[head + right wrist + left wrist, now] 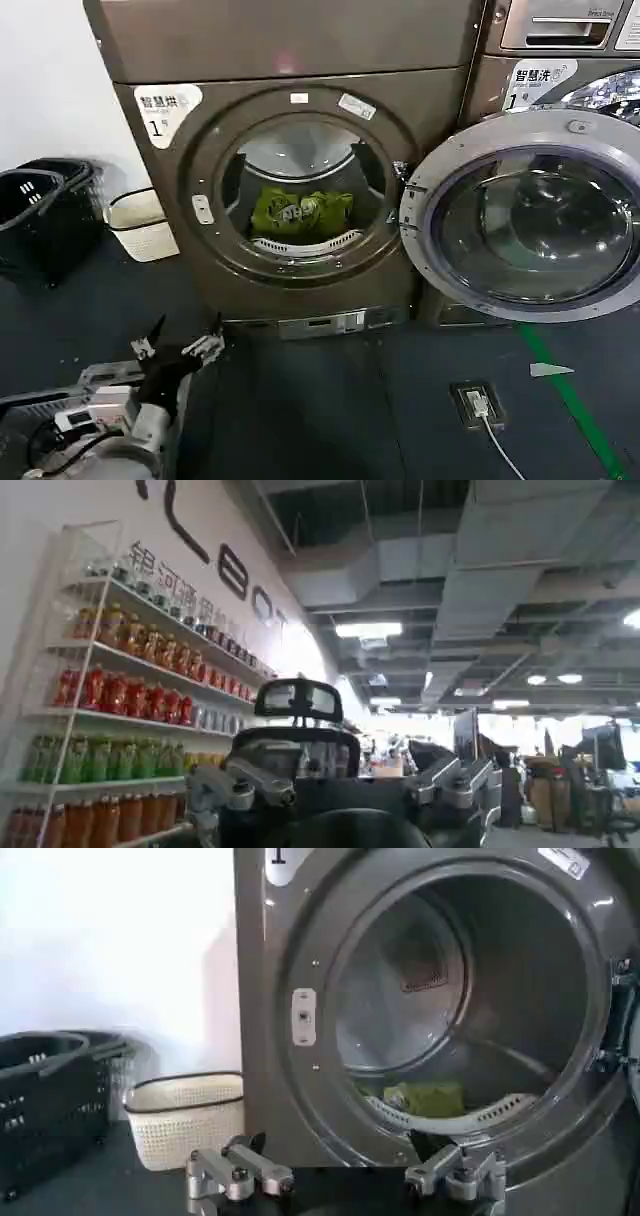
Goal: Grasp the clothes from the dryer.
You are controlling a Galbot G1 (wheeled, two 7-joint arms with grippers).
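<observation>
The big brown dryer (290,150) stands far ahead with its round door (530,215) swung open to the right. The yellow-green clothes (300,213) lie low inside the drum. The left gripper (178,345) waits near, lower left, fingers apart, well away from the clothes. The right gripper (340,790) points at shelves of bottles (120,690), fingers apart.

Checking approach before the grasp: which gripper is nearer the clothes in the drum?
Left. The left gripper hovers open, low before the dryer, short of the clothes in the drum. The right gripper faces away toward shelves of bottles, open.
</observation>
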